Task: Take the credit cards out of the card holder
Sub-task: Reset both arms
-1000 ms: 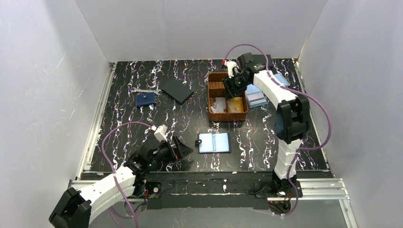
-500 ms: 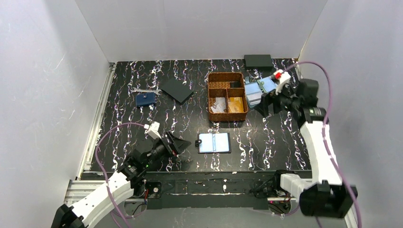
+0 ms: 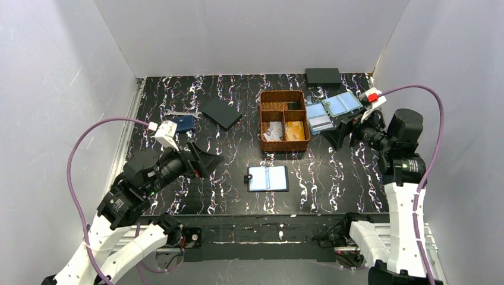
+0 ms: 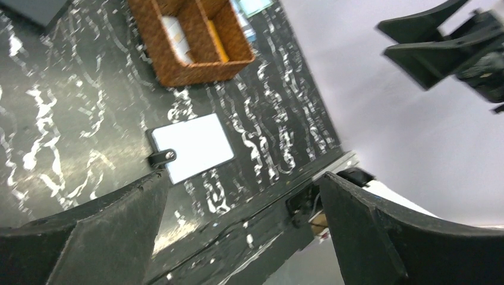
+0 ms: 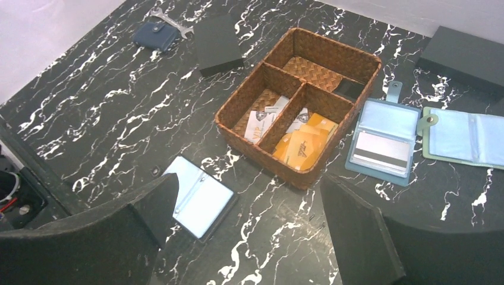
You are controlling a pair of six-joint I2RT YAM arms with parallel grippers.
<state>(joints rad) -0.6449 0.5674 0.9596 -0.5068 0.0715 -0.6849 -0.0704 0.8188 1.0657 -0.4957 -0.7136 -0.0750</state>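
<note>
The card holder (image 3: 268,178) lies open and flat on the table's near middle, with pale blue inner faces and a black rim. It also shows in the left wrist view (image 4: 190,147) and the right wrist view (image 5: 199,196). No card shows in its sleeves. Orange credit cards (image 3: 295,130) lie in the front right compartment of the brown basket (image 3: 261,122), also in the right wrist view (image 5: 303,142). My left gripper (image 3: 205,157) is open and empty, raised left of the holder. My right gripper (image 3: 342,132) is open and empty, raised right of the basket.
White cards (image 3: 273,130) lie in the basket's front left compartment. Two pale blue holders (image 3: 319,117) (image 3: 343,104) lie right of the basket. A black box (image 3: 323,76) sits at the back. A black flat square (image 3: 220,112), a navy wallet (image 3: 183,123) and a wrench (image 3: 178,112) lie at the back left.
My right arm has swung from over the basket out to the right and pulled back. My left arm has risen and drawn back to the left, away from the holder.
</note>
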